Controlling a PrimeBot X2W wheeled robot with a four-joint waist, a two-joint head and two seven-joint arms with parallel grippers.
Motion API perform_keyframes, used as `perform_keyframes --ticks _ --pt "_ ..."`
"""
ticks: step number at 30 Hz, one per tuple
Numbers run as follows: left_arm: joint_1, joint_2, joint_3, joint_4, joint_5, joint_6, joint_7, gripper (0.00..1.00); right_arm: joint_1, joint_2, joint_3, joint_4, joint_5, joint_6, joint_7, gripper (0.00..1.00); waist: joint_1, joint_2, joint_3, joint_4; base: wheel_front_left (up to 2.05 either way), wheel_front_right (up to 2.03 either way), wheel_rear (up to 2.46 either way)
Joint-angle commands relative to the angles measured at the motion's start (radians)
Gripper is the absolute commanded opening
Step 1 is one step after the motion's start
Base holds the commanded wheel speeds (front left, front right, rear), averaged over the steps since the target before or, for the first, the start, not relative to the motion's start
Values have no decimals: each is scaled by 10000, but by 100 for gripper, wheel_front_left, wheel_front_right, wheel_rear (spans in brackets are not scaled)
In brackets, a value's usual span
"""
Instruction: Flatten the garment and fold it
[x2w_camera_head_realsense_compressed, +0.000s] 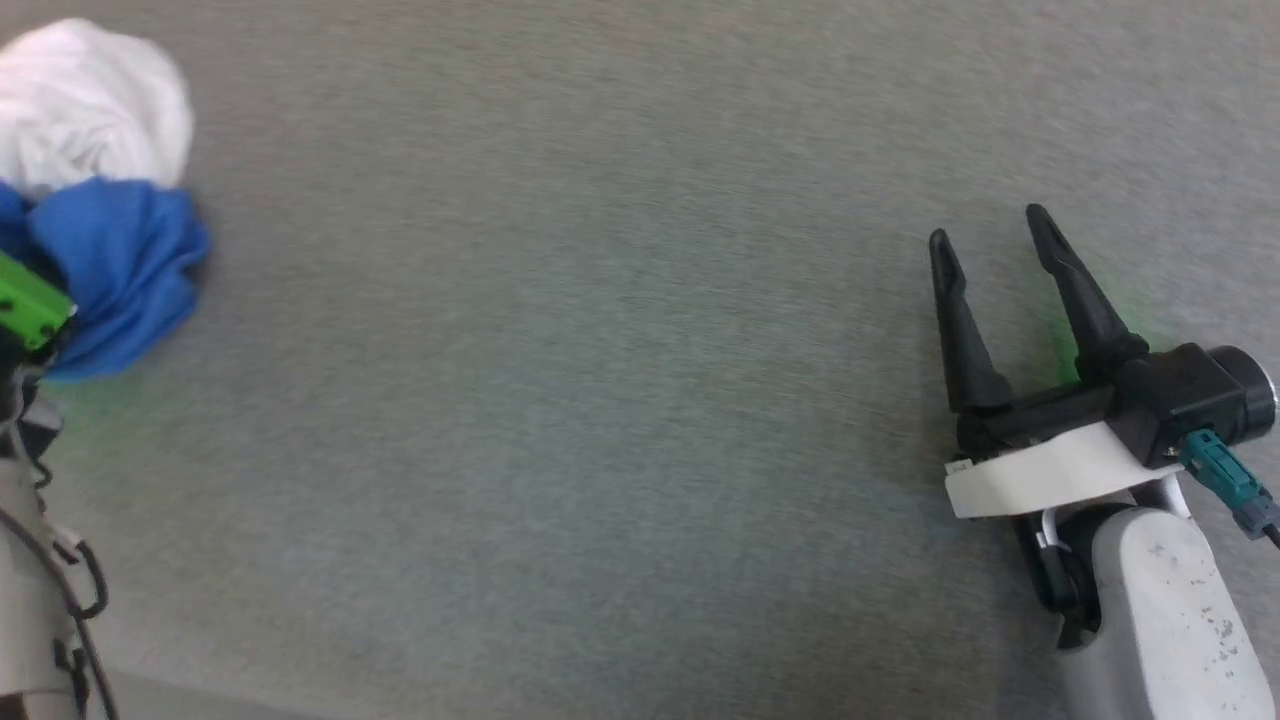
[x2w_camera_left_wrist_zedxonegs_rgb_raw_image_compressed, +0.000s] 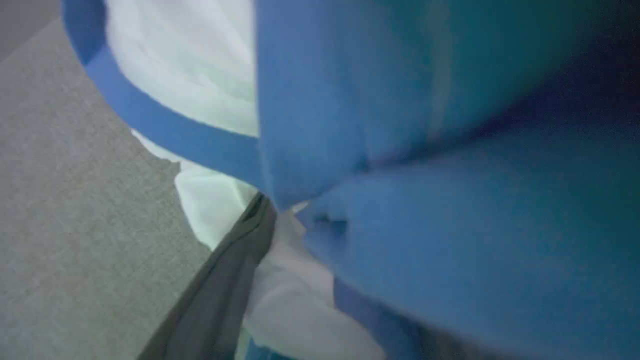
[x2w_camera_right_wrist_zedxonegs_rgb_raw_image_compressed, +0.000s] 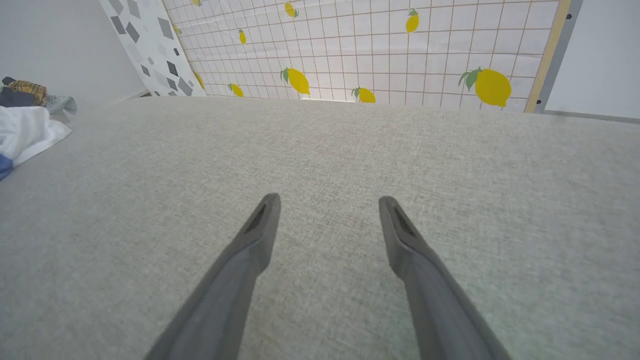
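Note:
The garment (x2w_camera_head_realsense_compressed: 105, 190) lies crumpled in a heap at the far left of the grey cloth surface (x2w_camera_head_realsense_compressed: 600, 400), white on top and bright blue below. My left arm (x2w_camera_head_realsense_compressed: 25, 560) reaches up into its blue part. In the left wrist view the left gripper (x2w_camera_left_wrist_zedxonegs_rgb_raw_image_compressed: 322, 200) is pushed into the heap. One dark finger (x2w_camera_left_wrist_zedxonegs_rgb_raw_image_compressed: 235, 270) shows against white cloth and the blue neckband (x2w_camera_left_wrist_zedxonegs_rgb_raw_image_compressed: 165, 130); blue folds hide the other. The jaws stand wide and I see no pinch. My right gripper (x2w_camera_head_realsense_compressed: 988, 228) rests open at the right, far from the garment (x2w_camera_right_wrist_zedxonegs_rgb_raw_image_compressed: 25, 132), with nothing between its fingers (x2w_camera_right_wrist_zedxonegs_rgb_raw_image_compressed: 328, 200).
A wall panel printed with lemons (x2w_camera_right_wrist_zedxonegs_rgb_raw_image_compressed: 350, 45) rises behind the surface's far edge. A small pile of other clothes (x2w_camera_right_wrist_zedxonegs_rgb_raw_image_compressed: 25, 92) lies beyond the garment at the far left. The grey surface stretches bare between the two grippers.

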Motion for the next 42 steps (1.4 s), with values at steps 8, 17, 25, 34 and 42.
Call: perform_keyframes --ticks 8,17,25,34,42 --pt "989 189 -73 -832 -7 61 229 0 61 -12 16 705 370 -15 -341 100 -3 0 -986 -585 0 0 0" --pt "467 992 -1070 -1776 2205 -463 -3864 0 822 -12 -205 1337 904 -15 -664 100 -3 0 -3459 -792 0 0 0" --pt "-1436 531 -2619 -1842 2969 -1340 -5675 0 1677 -12 -572 1498 1167 -15 -751 100 -3 0 -4898 -1518 0 0 0" --pt "-2765 -1352 -4148 -1851 2740 -1885 -6064 0 2226 -12 -500 1372 1221 -15 -562 100 -3 0 -5597 -2636 0 0 0" --pt "-1789 -3075 -5372 -1788 1539 -2143 -5149 0 2485 -12 -426 1171 1199 -15 -330 100 -3 0 -5707 -3432 0 0 0"
